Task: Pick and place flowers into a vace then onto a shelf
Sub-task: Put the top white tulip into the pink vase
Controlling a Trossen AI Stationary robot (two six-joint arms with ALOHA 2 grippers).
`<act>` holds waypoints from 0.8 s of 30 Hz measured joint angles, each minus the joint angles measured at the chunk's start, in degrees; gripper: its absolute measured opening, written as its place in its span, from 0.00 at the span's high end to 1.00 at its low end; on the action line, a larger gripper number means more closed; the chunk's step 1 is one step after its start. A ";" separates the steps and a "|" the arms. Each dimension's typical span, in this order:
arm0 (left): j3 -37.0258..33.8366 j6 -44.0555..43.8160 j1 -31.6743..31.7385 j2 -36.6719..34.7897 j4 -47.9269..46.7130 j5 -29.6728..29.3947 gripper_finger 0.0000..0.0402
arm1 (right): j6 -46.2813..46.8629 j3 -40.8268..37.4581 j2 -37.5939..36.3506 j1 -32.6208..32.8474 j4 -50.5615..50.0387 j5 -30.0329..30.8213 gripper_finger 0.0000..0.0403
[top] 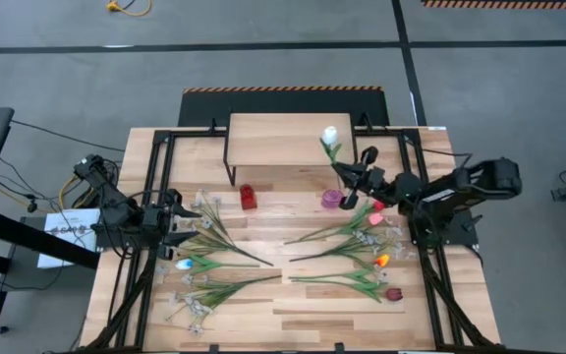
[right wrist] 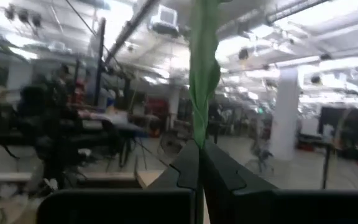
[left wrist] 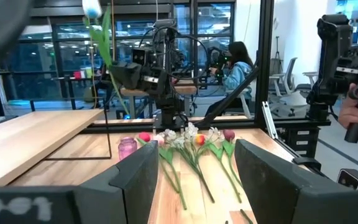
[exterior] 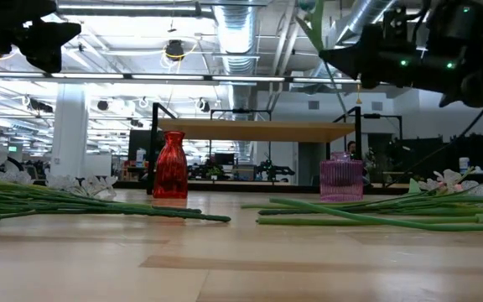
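wooden slatted table [top: 293, 305] — flowers [top: 347, 280], workshop room

Desk [top: 293, 315]: flowers [top: 347, 258] strewn across both sides; bare strip down the middle. Red vase [top: 248, 197] and pink vase [top: 332, 199] stand before the shelf [top: 273, 138], whose top lies mostly open.

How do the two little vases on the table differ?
The red vase is bottle-shaped with a narrow neck; the pink vase is a squat, ribbed cylinder. The red vase stands taller than the pink vase. The red vase sits nearer the left arm's side, by the shelf's left leg; the pink vase sits close under the right gripper, which holds a white flower. Both stand upright, translucent and empty.
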 joint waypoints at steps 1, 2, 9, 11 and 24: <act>0.00 -0.02 -0.01 -0.01 -0.04 -0.01 0.49 | 0.41 0.02 0.30 -0.19 0.35 0.00 1.00; 0.00 -0.06 -0.01 -0.01 -0.27 -0.01 0.49 | 0.99 0.05 0.71 -0.26 0.55 0.30 1.00; 0.00 -0.05 0.00 -0.01 -0.98 -0.05 0.49 | 1.47 -0.20 3.76 1.98 0.25 8.68 1.00; 0.00 -0.05 0.00 -0.01 -0.98 -0.05 0.49 | 1.66 -0.81 3.76 2.46 0.33 9.05 1.00; 0.00 -0.45 0.00 -0.01 -1.20 0.01 0.49 | 3.92 0.30 6.64 2.55 0.35 9.82 1.00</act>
